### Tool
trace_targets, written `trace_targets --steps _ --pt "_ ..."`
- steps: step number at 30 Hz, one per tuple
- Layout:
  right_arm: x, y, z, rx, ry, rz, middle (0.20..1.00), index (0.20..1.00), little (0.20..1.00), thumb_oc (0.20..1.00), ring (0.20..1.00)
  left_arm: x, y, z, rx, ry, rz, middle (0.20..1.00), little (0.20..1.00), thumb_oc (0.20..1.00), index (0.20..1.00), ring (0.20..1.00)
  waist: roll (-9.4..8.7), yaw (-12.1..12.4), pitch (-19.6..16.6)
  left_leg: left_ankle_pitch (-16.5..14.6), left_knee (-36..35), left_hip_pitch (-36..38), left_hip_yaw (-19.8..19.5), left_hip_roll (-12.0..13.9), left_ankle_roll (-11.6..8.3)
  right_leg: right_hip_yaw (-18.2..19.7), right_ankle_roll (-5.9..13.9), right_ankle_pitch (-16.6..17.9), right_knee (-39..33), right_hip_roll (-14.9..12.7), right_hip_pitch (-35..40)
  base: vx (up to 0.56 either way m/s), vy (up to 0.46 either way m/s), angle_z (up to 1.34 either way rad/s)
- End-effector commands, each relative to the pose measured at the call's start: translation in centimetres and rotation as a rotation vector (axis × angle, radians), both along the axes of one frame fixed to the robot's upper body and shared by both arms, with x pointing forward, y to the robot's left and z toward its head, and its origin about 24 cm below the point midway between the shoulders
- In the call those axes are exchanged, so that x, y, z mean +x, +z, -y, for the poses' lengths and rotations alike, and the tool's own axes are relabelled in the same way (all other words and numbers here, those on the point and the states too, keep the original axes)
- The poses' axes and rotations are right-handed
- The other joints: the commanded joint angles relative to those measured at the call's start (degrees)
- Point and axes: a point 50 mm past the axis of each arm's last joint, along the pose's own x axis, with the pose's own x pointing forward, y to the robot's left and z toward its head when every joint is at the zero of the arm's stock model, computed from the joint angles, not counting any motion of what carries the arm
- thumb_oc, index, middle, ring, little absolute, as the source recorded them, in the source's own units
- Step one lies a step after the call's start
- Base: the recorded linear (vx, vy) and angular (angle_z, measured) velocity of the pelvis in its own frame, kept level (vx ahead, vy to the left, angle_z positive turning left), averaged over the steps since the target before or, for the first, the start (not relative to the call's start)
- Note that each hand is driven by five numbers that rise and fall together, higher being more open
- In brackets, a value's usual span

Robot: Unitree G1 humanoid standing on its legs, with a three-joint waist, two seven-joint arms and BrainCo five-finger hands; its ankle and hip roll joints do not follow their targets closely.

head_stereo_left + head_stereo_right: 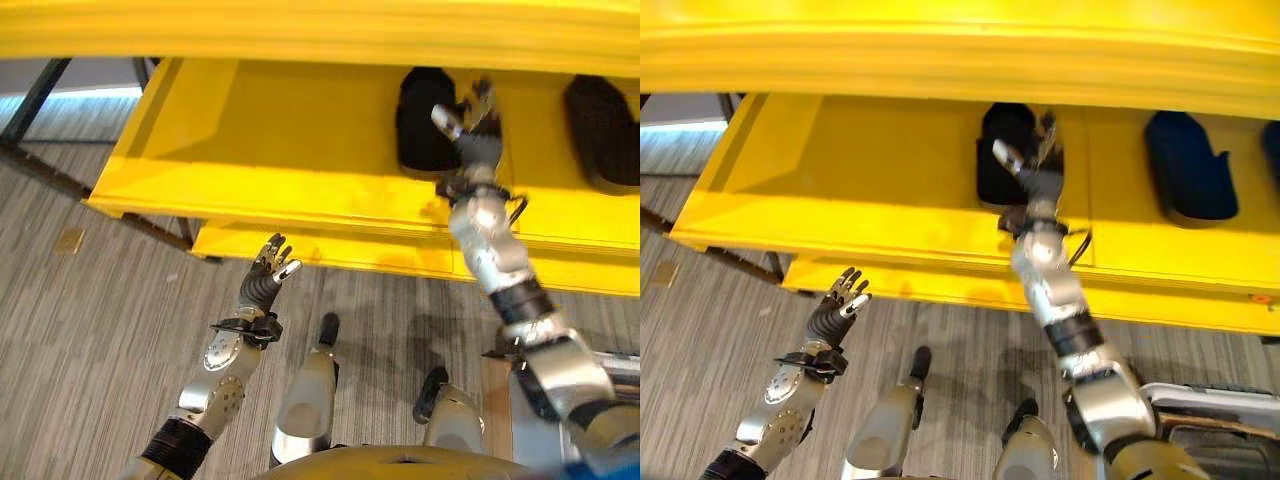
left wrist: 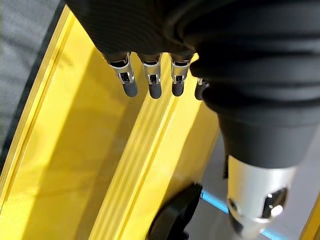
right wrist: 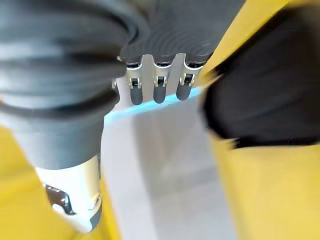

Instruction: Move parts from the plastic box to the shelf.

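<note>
A black part (image 1: 428,120) lies on the yellow shelf (image 1: 300,150). My right hand (image 1: 478,135) is raised to the shelf just right of that part, fingers straight and holding nothing. In the right wrist view the same black part (image 3: 270,95) lies beside the straight fingers (image 3: 159,90). A second dark part (image 1: 605,130) rests further right on the shelf. My left hand (image 1: 266,278) hangs open and empty over the floor, in front of the shelf's lower lip. In the left wrist view its fingers (image 2: 152,82) point along the yellow shelf (image 2: 75,150).
A pale plastic box (image 1: 1210,410) shows its rim at the lower right, by my right arm. Dark metal frame bars (image 1: 40,95) run under the shelf's left end. A small brass plate (image 1: 70,240) sits in the grey carpet.
</note>
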Motion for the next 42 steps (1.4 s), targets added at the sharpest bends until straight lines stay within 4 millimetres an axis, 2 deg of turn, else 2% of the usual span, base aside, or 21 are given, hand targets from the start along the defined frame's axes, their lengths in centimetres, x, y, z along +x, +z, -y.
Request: trace_targets --steps 1,6,9,12,16,17,20,21,25,26,27,28,29,30,31,32,34,37,38,41,42 --pt "0.3 6.5 -0.2 0.0 0.056 0.273 1.0 1.0 1.0 1.0 1.0 1.1 2.3 -0.8 0.027 -0.004 0.11 1.0 1.0 1.0 1.0 1.0 -3.33 1.21 1.05 -5.86 3.7 -1.09 -1.91 2.91 -0.72 -1.6 3.09 8.73 -17.37 -0.34 10.54 0.04 0.006 -0.1" --pt "-2.8 2.8 -1.2 -0.037 0.151 0.248 1.0 1.0 1.0 1.0 1.0 0.5 1.5 -1.2 0.039 0.022 0.094 1.0 1.0 1.0 1.0 1.0 -4.9 -0.55 -2.1 -6.34 2.23 1.44 -0.11 3.26 -0.39 -0.61 4.1 10.8 -20.06 -0.82 12.21 0.04 0.034 -0.06" --pt "-4.6 1.6 -0.3 -0.125 0.149 0.251 1.0 1.0 1.0 1.0 1.0 0.4 1.2 -1.9 0.062 0.051 0.094 1.0 1.0 1.0 1.0 1.0 -5.71 -2.08 -3.86 -7.24 2.46 2.5 0.83 2.83 0.01 0.27 4.72 11.97 -20.78 -1.51 13.0 0.04 0.069 -0.18" --pt "-5.7 0.1 0.3 -0.19 0.152 0.212 1.0 1.0 1.0 1.0 1.0 0.2 1.1 -2.4 0.076 0.075 0.102 1.0 1.0 1.0 1.0 1.0 -6.16 -3.34 -5.14 -8.75 3.5 3.56 2.21 2.51 0.64 1.46 5.21 12.9 -20.99 -2.26 13.45 0.03 0.094 -0.2" --pt "-7.0 -2.7 0.5 -0.105 0.165 0.114 1.0 1.0 1.0 1.0 1.0 0.0 1.1 -3.0 0.091 0.119 0.111 1.0 1.0 1.0 1.0 1.0 -6.44 -5.12 -5.99 -11.34 6.28 4.26 4.06 1.56 1.85 3.76 5.86 14.31 -20.67 -3.46 13.24 -0.01 0.14 -0.26" --pt "-7.7 -3.9 0.5 -0.131 0.19 0.071 1.0 1.0 1.0 1.0 1.0 0.0 1.2 -3.4 0.101 0.145 0.123 1.0 1.0 1.0 1.0 1.0 -6.7 -6.14 -6.27 -13.02 8.43 4.08 5.07 0.51 2.67 4.9 6.31 16.03 -20.22 -4.64 12.84 -0.03 0.173 -0.37" --pt "-7.9 -4.7 1.2 -0.154 0.173 0.037 1.0 1.0 1.0 1.0 1.0 0.0 1.4 -3.5 0.105 0.153 0.137 1.0 1.0 1.0 1.0 1.0 -6.83 -6.69 -6.2 -14.16 10.4 3.35 5.59 -0.36 3.23 5.66 6.57 17.23 -20.13 -5.52 12.44 -0.04 0.16 -0.21" --pt "-8.3 -4.9 1.9 -0.176 0.151 0.029 1.0 1.0 1.0 1.0 1.0 0.3 1.9 -3.5 0.112 0.156 0.166 1.0 1.0 1.0 1.0 1.0 -6.9 -7.58 -5.91 -15.43 12.6 2.23 6.2 -1.63 3.86 6.38 7.03 19.29 -19.82 -6.86 11.77 -0.07 0.213 -0.1" --pt "-8.8 -4.8 2.6 -0.163 0.119 0.039 1.0 1.0 1.0 1.0 1.0 1.3 2.6 -2.7 0.142 0.119 0.211 1.0 1.0 1.0 1.0 1.0 -6.14 -9.63 -4.69 -16.99 15.6 -0.73 7.29 -4.08 5.0 7.7 7.25 22.97 -19.67 -9.22 9.74 -0.09 0.224 0.04" --pt "-8.5 -4.6 2.4 -0.177 0.113 0.047 1.0 1.0 1.0 1.0 1.0 1.8 3.0 -2.4 0.146 0.112 0.23 1.0 1.0 1.0 1.0 1.0 -5.42 -10.49 -3.5 -17.47 15.85 -1.38 8.74 -4.55 5.59 9.21 7.37 27.87 -20.44 -9.8 7.59 -0.18 0.342 -0.11" --pt "-8.3 -4.2 1.9 -0.163 0.117 0.067 1.0 1.0 1.0 1.0 1.0 2.1 3.3 -2.5 0.158 0.117 0.244 1.0 1.0 1.0 1.0 1.0 -4.75 -11.38 -2.7 -16.97 14.41 -1.09 10.65 -4.05 5.8 9.42 7.57 30.55 -22.1 -9.58 5.52 -0.2 0.331 -0.73" --pt "-8.3 -3.9 1.5 -0.17 0.138 0.08 1.0 1.0 1.0 1.0 1.0 2.1 3.5 -2.9 0.172 0.139 0.253 1.0 1.0 1.0 1.0 1.0 -4.22 -11.52 -1.82 -16.14 12.26 0.43 12.23 -2.39 5.94 8.1 7.75 30.22 -21.61 -9.01 4.12 -0.12 0.202 -1.29" --pt "-8.3 -3.9 1.5 -0.17 0.138 0.08 1.0 1.0 1.0 1.0 1.0 2.1 3.5 -2.9 0.172 0.139 0.253 1.0 1.0 1.0 1.0 1.0 -4.22 -11.51 -1.81 -16.14 12.25 0.45 12.24 -2.39 5.94 8.11 7.75 30.22 -21.61 -9.01 4.12 -0.1 0.133 -1.52" --pt "-8.3 -4.0 1.2 -0.172 0.149 0.079 1.0 1.0 1.0 1.0 1.0 2.1 3.6 -3.2 0.17 0.156 0.251 1.0 1.0 1.0 1.0 1.0 -3.54 -10.73 -1.36 -15.69 11.78 1.1 13.65 -0.69 6.15 4.34 7.57 27.7 -20.04 -9.06 4.14 -0.05 0.166 -1.26" --pt "-8.3 -4.0 0.8 -0.168 0.172 0.079 1.0 1.0 1.0 1.0 1.0 1.8 3.3 -3.7 0.164 0.179 0.234 1.0 1.0 1.0 1.0 1.0 -2.45 -9.83 -1.41 -16.3 10.33 3.03 15.41 2.03 6.12 0.47 7.04 22.16 -17.17 -8.47 5.79 -0.05 0.164 -1.04" --pt "-8.3 -4.0 0.8 -0.168 0.172 0.079 1.0 1.0 1.0 1.0 1.0 1.8 3.3 -3.7 0.164 0.179 0.233 1.0 1.0 1.0 1.0 1.0 -2.37 -9.76 -1.25 -16.41 10.36 3.27 15.46 2.16 6.06 0.55 7.02 22.01 -17.04 -8.36 5.92 -0.04 0.137 -1.56" --pt "-8.4 -4.4 0.6 -0.17 0.198 0.06 1.0 1.0 1.0 1.0 1.0 1.4 3.1 -4.1 0.145 0.196 0.219 1.0 1.0 1.0 1.0 1.0 -2.46 -8.37 -1.48 -15.83 10.06 3.94 18.66 3.7 6.16 -2.81 6.32 19.2 -13.99 -9.08 7.62 -0.11 0.023 -1.5" --pt "-8.3 -4.4 0.5 -0.156 0.208 0.054 1.0 1.0 1.0 1.0 1.0 0.9 2.8 -4.4 0.131 0.198 0.201 1.0 1.0 1.0 1.0 1.0 -3.22 -7.16 -1.79 -15.57 11.46 3.42 21.98 5.5 5.85 -3.19 5.83 18.04 -12.24 -8.86 9.39 -0.12 -0.085 -0.58" --pt "-8.1 -4.1 0.4 -0.151 0.206 0.066 1.0 1.0 1.0 1.0 1.0 0.8 2.9 -4.6 0.133 0.2 0.206 1.0 1.0 1.0 1.0 1.0 -4.07 -6.74 -1.68 -15.59 13.97 2.54 23.72 7.08 4.96 -4.91 6.51 18.9 -14.6 -9.04 10.83 -0.05 -0.184 -0.9" --pt "-8.3 -4.2 0.5 -0.14 0.208 0.065 1.0 1.0 1.0 1.0 1.0 0.6 2.6 -4.8 0.138 0.206 0.191 1.0 1.0 1.0 1.0 1.0 -4.75 -7.02 -1.66 -15.73 16.35 2.19 24.51 8.86 4.04 -4.78 6.57 17.84 -16.04 -8.32 11.76 -0.01 -0.141 -0.94" --pt "-8.3 -4.2 0.6 -0.137 0.211 0.063 1.0 1.0 1.0 1.0 1.0 0.5 2.5 -4.9 0.136 0.211 0.186 1.0 1.0 1.0 1.0 1.0 -4.86 -7.17 -1.8 -15.63 16.08 2.7 24.69 9.52 3.71 -4.7 6.53 16.3 -16.16 -7.84 11.85 0.04 -0.194 -0.29"
